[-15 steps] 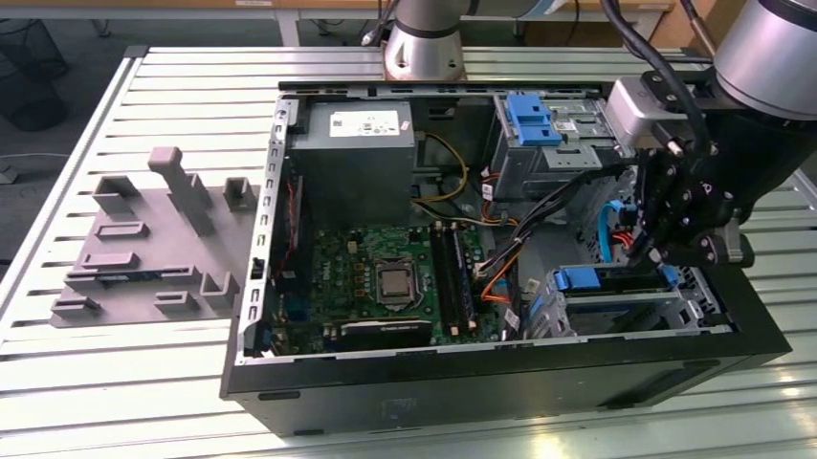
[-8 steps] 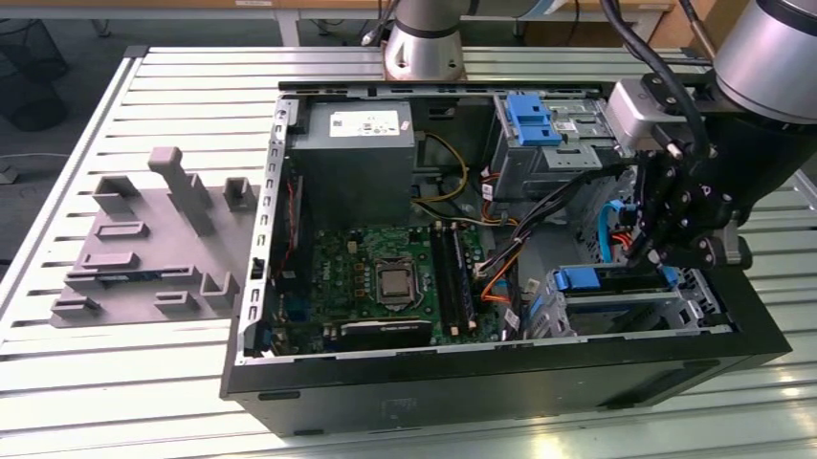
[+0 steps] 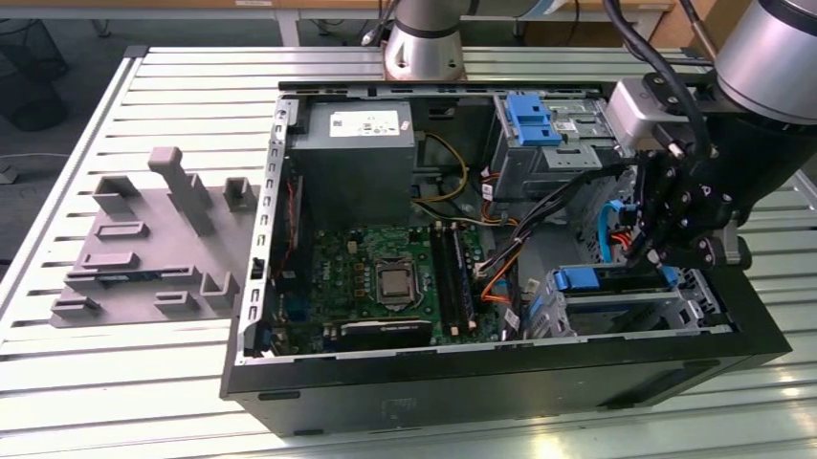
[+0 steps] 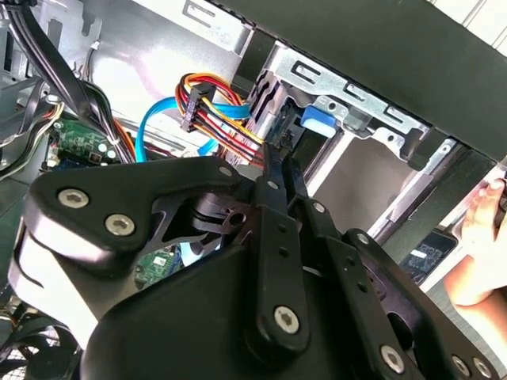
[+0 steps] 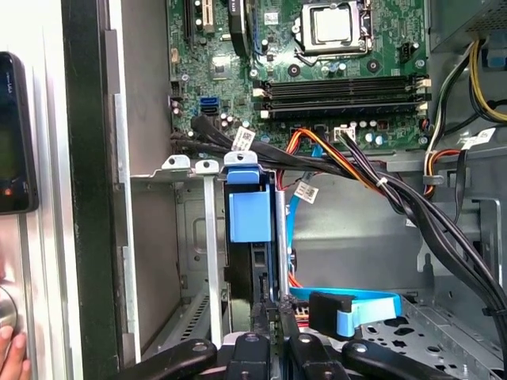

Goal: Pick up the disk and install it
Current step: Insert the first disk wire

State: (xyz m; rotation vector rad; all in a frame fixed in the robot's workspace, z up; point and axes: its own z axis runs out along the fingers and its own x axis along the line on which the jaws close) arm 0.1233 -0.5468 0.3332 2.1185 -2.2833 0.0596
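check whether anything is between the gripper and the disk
Nothing visible. The gripper is right at the disk, which stands in the drive cage slot. The black cable bundle passes its far end and the blue cable lies alongside, neither between them.

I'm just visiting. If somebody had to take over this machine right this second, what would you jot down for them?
Robot hand: near the top of the open computer case, right at the disk's rear edge. Whether it is gripping cannot be judged.
Disk: standing on edge in a slot of the drive cage, blue carrier facing the motherboard.
Done: the disk is picked up and in the cage.
Left: full seating is not confirmed, and the robot hand is not yet out of the case.
Note: a person's hand is just outside the case wall.
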